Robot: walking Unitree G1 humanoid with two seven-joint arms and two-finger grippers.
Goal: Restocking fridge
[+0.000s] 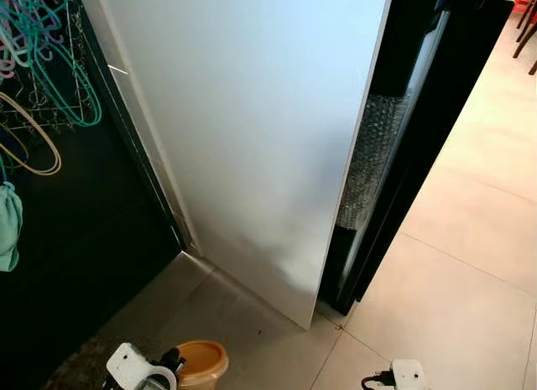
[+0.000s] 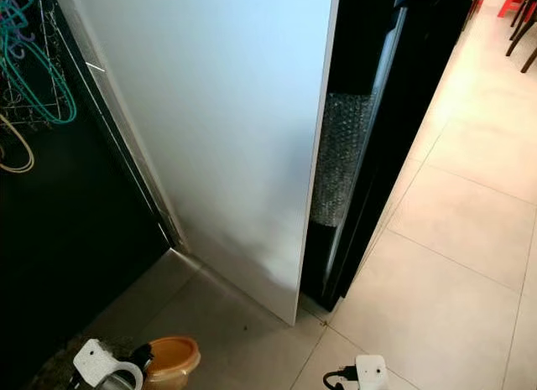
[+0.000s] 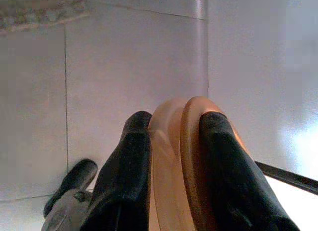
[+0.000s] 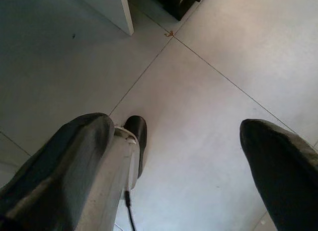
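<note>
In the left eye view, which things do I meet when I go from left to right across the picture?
Coloured hangers → dark panel → white panel → bubble wrap in the dark gap → black cabinet side → pale tiled floor.

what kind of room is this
Probably a home kitchen or utility corner. A tall white panel stands on a tiled floor, clothes hangers hang on a rack to the robot's left, and the left gripper holds an orange container.
</note>
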